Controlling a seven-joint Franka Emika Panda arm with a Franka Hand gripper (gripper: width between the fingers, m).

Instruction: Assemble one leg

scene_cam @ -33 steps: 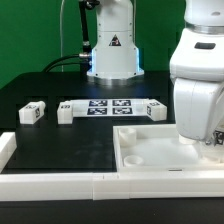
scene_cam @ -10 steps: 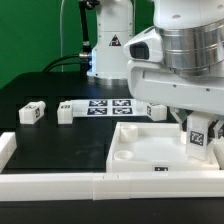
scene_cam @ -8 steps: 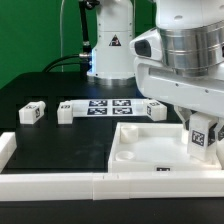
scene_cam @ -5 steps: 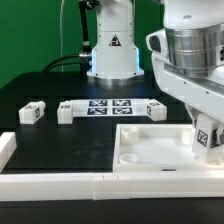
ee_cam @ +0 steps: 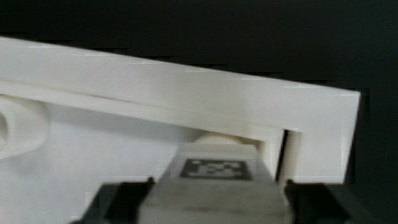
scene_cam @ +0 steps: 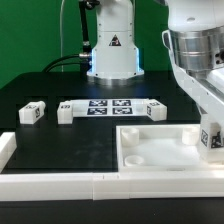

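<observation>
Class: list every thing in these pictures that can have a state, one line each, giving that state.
Panel: lying flat, hollow side up.
Pincer: shut on the leg.
Leg: gripped, at the panel's corner; seated or not, cannot tell.
Loose legs: lying free, ungripped.

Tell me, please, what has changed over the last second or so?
The arm turned the leg, gripped between its fingers, at the panel's corner on the exterior view's right. Nothing was let go. The three loose legs and the marker board stayed put; the panel shifted slightly.
</observation>
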